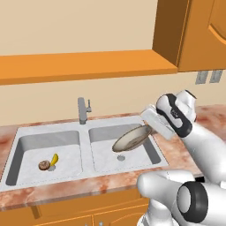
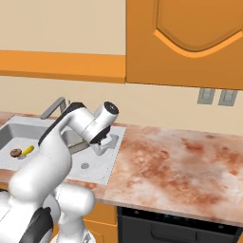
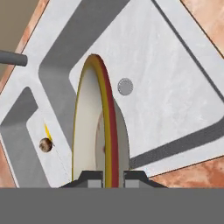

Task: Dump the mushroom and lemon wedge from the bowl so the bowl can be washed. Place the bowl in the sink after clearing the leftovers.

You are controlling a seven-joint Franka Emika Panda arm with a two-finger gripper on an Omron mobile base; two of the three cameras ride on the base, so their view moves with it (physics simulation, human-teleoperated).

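Tool: tool at the bottom centre of the hand view is pinching the bowl's rim, jaws clamped tight on either side of it.
Bowl: bowl is hanging tilted on edge over the right basin, centre of the left base view; it is looking rigid, light and smooth, so a rim pinch is likely slipping if jolted.
Leftovers: mushroom and lemon wedge are lying side by side in the left basin, lower left.
Sink: sink is offering open room beneath the bowl; the drain is sitting directly below.
Edges: faucet and basin divider are standing close on the left.
Surface: surface is spreading to the right.
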